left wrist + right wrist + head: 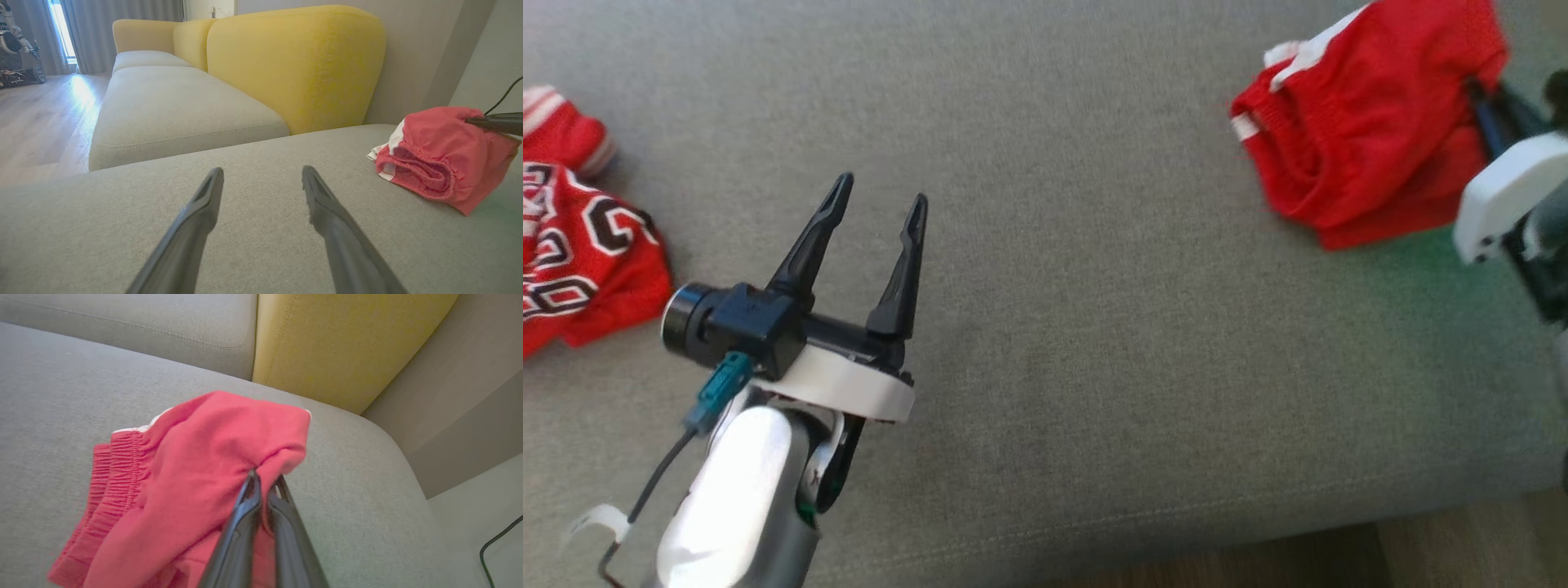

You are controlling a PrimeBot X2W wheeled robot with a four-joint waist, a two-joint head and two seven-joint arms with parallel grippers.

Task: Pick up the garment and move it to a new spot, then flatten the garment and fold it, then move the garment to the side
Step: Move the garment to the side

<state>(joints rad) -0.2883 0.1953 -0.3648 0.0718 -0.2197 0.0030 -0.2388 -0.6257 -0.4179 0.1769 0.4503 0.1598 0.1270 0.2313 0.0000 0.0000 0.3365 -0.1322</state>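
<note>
Found the right gripper [266, 478] closed on a fold of the red garment [196, 457], dark fingers [235, 539] nearly touching with cloth pinched between their tips. Noted the cloth drawn up to a peak at the grip and bunched over the grey seat cushion [367, 490], ribbed elastic waistband [110, 486] at lower left, a sliver of white trim [135, 428] behind it. Recorded a yellow backrest [339, 343] at the top and a black cable [496, 543] in front of the pale wall at lower right.
</note>
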